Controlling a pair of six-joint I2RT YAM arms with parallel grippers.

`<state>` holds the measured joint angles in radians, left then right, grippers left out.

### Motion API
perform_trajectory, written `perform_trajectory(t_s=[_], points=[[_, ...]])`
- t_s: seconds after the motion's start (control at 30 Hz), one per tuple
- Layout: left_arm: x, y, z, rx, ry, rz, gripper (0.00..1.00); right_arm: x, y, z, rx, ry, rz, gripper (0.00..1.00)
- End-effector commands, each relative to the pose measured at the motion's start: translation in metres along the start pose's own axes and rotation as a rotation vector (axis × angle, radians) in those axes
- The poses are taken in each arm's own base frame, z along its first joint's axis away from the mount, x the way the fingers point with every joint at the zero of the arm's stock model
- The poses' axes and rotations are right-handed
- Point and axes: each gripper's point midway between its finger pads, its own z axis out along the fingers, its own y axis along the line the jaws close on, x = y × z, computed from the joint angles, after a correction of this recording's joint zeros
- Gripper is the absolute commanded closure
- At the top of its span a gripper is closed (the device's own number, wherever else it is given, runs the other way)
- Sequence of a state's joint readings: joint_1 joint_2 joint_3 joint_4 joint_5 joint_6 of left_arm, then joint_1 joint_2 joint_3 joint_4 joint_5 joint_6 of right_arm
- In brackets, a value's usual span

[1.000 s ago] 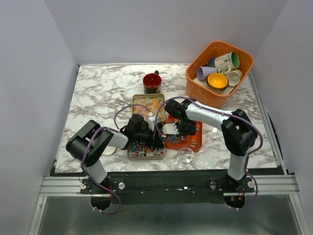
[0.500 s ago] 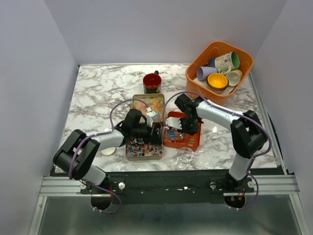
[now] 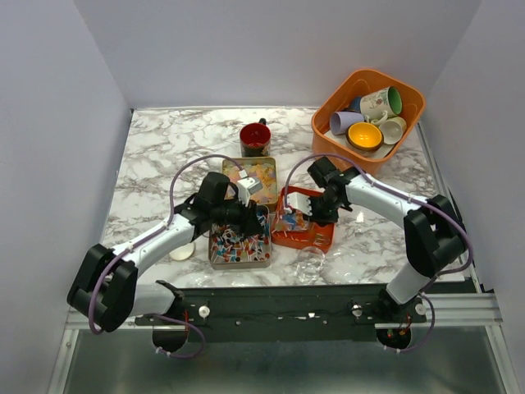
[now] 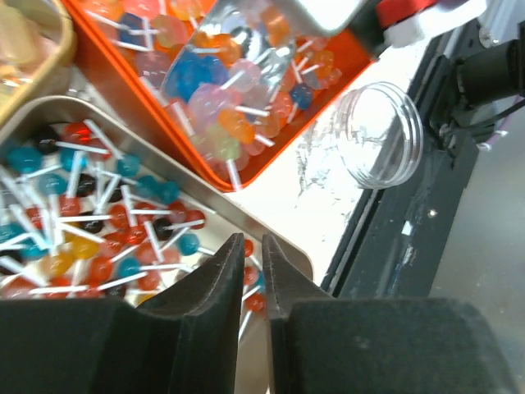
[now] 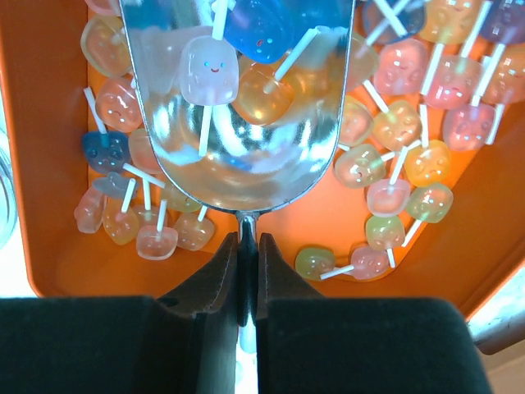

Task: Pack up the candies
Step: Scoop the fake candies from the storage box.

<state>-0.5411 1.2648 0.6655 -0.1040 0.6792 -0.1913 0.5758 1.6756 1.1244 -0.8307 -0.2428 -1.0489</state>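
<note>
Right wrist view has the right gripper (image 5: pixel 246 246) pinched tight on the thin handle of a metal scoop (image 5: pixel 238 156), which carries a blue, a white and an amber lollipop and hangs over the orange tray (image 5: pixel 49 164); more pastel lollipop candies (image 5: pixel 402 123) lie loose on the tray floor around it. Seen from the left wrist, the left gripper (image 4: pixel 253 254) has its fingers a narrow slit apart with nothing between them, above the corner of a silver tin (image 4: pixel 283 242) filled with red and blue lollipop candies (image 4: pixel 107 222). A clear round lid (image 4: pixel 381 135) lies on the marble table just beside the tray, near the table's front edge
</note>
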Motion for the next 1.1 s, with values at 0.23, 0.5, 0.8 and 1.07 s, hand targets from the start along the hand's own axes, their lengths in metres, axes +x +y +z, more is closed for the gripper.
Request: perform_trajectory(t_s=[0.23,0.5,0.8,1.07], points=[[-0.047,0.027,-0.023,-0.105,-0.030,0.081,0.69,0.012,-0.001,-0.017,0.087,-0.133,-0.029,0.99],[-0.077,0.047,-0.037,-0.168,-0.077,0.099,0.68,-0.003,0.001,-0.045,0.134,-0.347,-0.004,0.99],[-0.101,0.060,-0.046,-0.221,-0.145,0.115,0.64,-0.017,-0.003,-0.072,0.159,-0.383,0.017,0.99],[-0.100,0.080,-0.066,-0.362,-0.181,0.127,0.49,0.032,0.014,-0.104,0.196,-0.092,-0.076,0.99]])
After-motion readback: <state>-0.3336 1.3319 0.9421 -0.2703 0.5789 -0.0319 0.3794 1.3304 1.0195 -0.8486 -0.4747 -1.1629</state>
